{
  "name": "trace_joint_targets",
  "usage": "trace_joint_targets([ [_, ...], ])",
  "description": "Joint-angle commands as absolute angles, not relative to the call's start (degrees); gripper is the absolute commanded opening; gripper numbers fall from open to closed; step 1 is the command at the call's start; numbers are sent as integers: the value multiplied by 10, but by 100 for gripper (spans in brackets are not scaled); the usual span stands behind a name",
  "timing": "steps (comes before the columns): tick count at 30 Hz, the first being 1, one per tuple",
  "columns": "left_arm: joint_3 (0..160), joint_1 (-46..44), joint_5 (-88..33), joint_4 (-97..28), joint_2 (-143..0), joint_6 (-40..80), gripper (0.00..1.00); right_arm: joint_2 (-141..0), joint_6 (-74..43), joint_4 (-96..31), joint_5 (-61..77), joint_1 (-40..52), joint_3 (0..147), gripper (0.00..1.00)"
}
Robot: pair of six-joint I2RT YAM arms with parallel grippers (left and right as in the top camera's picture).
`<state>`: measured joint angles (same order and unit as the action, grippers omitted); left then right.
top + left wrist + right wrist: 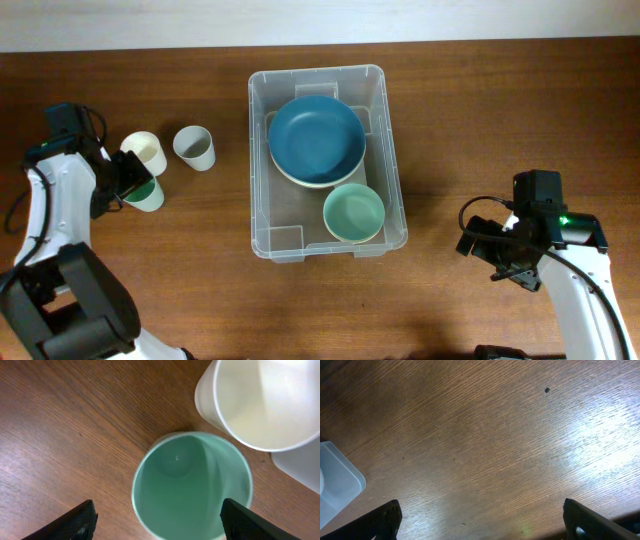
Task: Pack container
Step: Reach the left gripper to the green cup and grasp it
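On woodgrain table [480, 120], clear rectangular container [315, 80], blue bowl [316, 138]

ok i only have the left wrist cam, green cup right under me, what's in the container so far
Observer: Two bowls. A large blue bowl lies in the far end of the container, and a small green bowl lies in the end nearer the arms' bases.
Operator: whats that pale edge past the cream cup
Observer: A grey cup, upright on the table, between the cream cup and the container.
Operator: and the right arm
Observer: The right gripper is open and holds nothing. It is over bare wood to the right of the container.
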<state>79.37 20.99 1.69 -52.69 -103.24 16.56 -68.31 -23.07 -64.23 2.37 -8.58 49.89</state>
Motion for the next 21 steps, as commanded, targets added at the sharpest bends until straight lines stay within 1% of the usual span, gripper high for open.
trace_joint_targets([
  [1,789,213,39,-519,-1060,172,81,-683,-227,-643,14,-84,497,99],
  [6,789,218,43,-510,-1096,172,80,-683,-227,-643,14,-84,497,99],
  [7,789,219,44,-509,-1102,171,76,-683,-227,-643,14,-84,497,99],
  [10,789,220,44,-507,-1112,171,33,-683,-227,-644,14,-84,497,99],
  [11,789,220,43,-506,-1114,171,25,-683,-227,-644,14,-84,497,99],
  [12,789,220,43,-506,-1115,171,22,-683,-227,-644,14,-84,497,99],
  [14,789,220,43,-507,-1116,171,11,-683,-227,-644,14,-84,497,99],
  [17,789,220,43,-507,-1116,171,2,-683,-227,-645,14,-84,497,99],
  [18,789,220,43,-507,-1116,171,1,-683,-227,-645,14,-84,497,99],
  [21,789,220,39,-520,-1107,171,1,-683,-227,-645,14,-84,497,99],
])
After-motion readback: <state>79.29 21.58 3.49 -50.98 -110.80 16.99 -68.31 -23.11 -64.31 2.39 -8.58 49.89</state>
